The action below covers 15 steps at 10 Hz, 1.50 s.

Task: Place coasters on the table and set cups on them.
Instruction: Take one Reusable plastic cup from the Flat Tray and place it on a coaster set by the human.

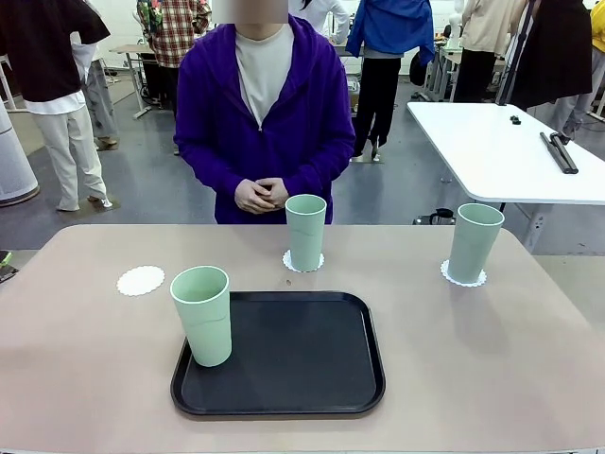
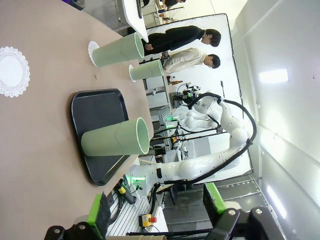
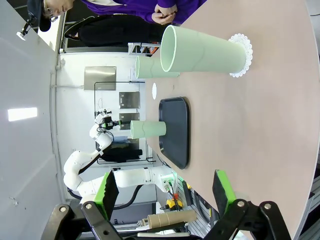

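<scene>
**Front view.** The bench (image 1: 473, 378) carries a black tray (image 1: 302, 369) at 6 o'clock of its centre. The tray cup (image 1: 203, 317) stands upright on the tray at the 9 o'clock edge. The bare coaster (image 1: 141, 280) lies on the bench at 10 o'clock of the tray, with nothing on it. The middle cup (image 1: 305, 232) stands upright on the middle coaster (image 1: 302, 262) at 12 o'clock of the tray. The right-hand cup (image 1: 473, 243) stands on the right-hand coaster (image 1: 463, 276) at 2 o'clock, well apart from the tray. A person (image 1: 265, 113) is seen at the far side, with hands (image 1: 262, 195) clasped above the bench edge.

**Left wrist view.** The picture is rolled sideways. The left jaws are open: the green pads (image 2: 96, 216) are set wide apart at 6 o'clock and nothing is held between them. The tray cup (image 2: 115, 139) is seen at the centre, on the tray (image 2: 95, 112). The bare coaster (image 2: 12, 70) lies at 10 o'clock. The middle cup (image 2: 120, 51) and the right-hand cup (image 2: 146, 70) are seen at 12 o'clock.

**Right wrist view.** The right jaws are likewise open and empty, with the pads (image 3: 107, 192) spread wide at 6 o'clock. The right-hand cup (image 3: 200, 49) is nearest, at 12 o'clock, seated on its coaster (image 3: 242, 55). The middle cup (image 3: 155, 67) is partly hidden behind it. The tray cup (image 3: 146, 129) is seen near the centre.
</scene>
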Motion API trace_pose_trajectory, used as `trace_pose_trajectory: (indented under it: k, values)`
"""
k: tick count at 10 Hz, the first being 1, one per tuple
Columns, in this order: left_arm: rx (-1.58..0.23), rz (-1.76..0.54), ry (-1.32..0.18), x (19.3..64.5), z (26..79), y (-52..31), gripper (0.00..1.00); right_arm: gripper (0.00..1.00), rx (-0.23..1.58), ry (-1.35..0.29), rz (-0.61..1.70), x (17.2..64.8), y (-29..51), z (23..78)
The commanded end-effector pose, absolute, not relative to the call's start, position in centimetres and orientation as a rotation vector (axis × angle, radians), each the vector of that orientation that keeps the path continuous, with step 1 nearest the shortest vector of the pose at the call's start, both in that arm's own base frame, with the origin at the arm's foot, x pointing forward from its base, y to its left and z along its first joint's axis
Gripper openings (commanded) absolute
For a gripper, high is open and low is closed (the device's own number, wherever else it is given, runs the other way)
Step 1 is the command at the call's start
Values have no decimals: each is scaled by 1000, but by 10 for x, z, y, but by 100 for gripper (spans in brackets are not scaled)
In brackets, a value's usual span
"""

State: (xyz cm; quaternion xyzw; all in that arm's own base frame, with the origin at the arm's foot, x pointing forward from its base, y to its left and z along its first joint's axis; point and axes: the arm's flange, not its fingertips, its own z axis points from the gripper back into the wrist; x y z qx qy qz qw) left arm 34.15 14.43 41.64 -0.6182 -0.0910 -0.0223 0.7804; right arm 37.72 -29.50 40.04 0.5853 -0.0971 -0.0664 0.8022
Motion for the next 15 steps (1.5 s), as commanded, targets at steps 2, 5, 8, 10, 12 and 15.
trace_pose_trajectory:
  k: [2, 5, 8, 10, 12, 15]
  values:
    - [-1349, -58, -210, 340, 418, 145, 100, 100, 1248, -213, -143, 377, -295, 402]
    - [-1349, -58, -210, 340, 418, 145, 100, 100, 1248, -213, -143, 377, -295, 402]
    - [-1349, -58, -210, 340, 418, 145, 100, 100, 1248, -213, -143, 377, -295, 402]
    - [-1249, -171, -218, 349, 430, 136, 100, 100, 1248, -213, -143, 377, -295, 402]
    - [-1021, -431, -241, 360, 452, 107, 100, 100, 1248, -213, -143, 377, -295, 402]
    - [-654, -680, -233, 381, 469, 54, 100, 100, 1248, -213, -143, 377, -295, 402]
